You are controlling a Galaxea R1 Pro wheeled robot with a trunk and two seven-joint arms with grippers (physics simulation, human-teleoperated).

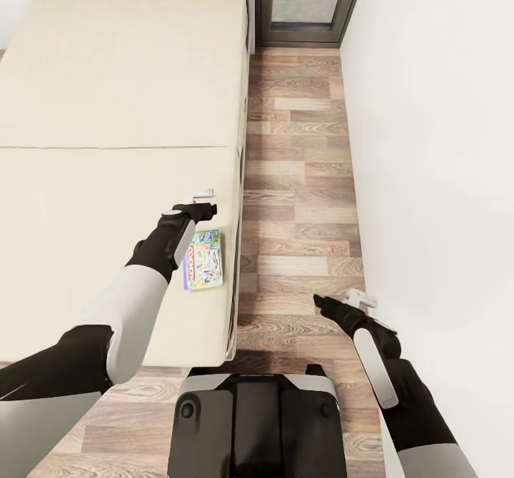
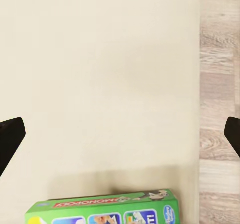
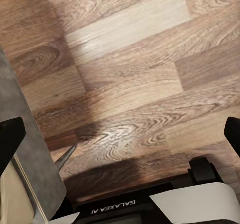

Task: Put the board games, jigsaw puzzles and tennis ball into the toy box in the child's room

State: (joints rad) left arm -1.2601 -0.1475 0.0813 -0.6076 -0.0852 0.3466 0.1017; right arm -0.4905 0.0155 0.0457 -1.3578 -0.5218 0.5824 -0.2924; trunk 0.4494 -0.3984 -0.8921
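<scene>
Board game | flat on the bed by its edge, just short of the left gripper, back toward the robot | long axis along the reach | left arm nearer | left fingers spread, empty | lid edge reads MONOPOLY | right gripper over the floor, well apart, fingers spread, empty | base reads GALAXEA AI
</scene>
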